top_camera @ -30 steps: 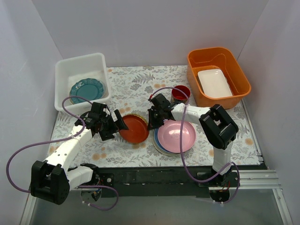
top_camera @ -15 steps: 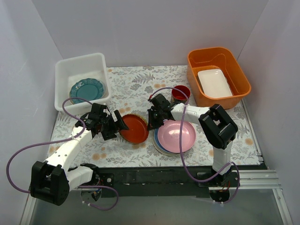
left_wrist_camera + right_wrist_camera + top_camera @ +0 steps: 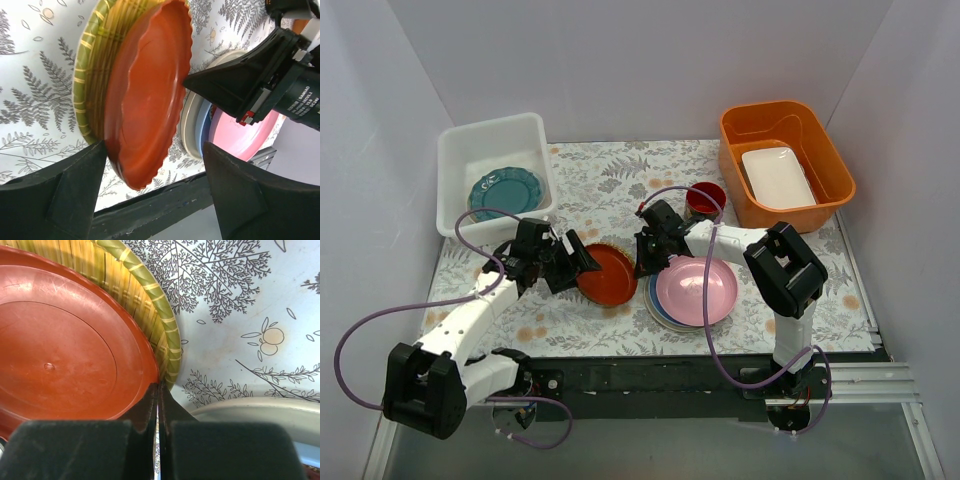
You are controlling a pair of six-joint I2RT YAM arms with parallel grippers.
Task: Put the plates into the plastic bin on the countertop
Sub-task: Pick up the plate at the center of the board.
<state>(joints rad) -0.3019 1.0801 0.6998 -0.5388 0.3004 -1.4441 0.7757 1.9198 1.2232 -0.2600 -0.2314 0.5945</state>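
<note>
- Change: against the top view of a second ago, the left hand (image 3: 565, 262) has moved right, toward the centre of the frame, and its jaws have begun to narrow. They are still wide and have not closed on anything.
- In the left wrist view, the left hand (image 3: 152, 165) has one finger on each side of the lower rim of the red plate (image 3: 145, 100). The left finger is at or touching the rim; the right finger stands apart from it.
- The right hand (image 3: 645, 258) has not moved. In its wrist view, the right hand (image 3: 158, 390) has its jaws pressed together on the rim of the red plate (image 3: 65, 355).
- The red plate (image 3: 605, 275) lies centre frame on a straw-yellow plate (image 3: 92, 75), and its right edge appears raised off it.
- Meaning: the pick of the red plate is judged to be under way, with the left hand's grip not yet made.
- The plastic bin (image 3: 455, 170) stands upper left on the desk (image 3: 610, 175) and holds one teal plate (image 3: 503, 190).
- A stack topped by a pink plate (image 3: 695, 290) waits lower centre-right, so most of the task remains.
</note>
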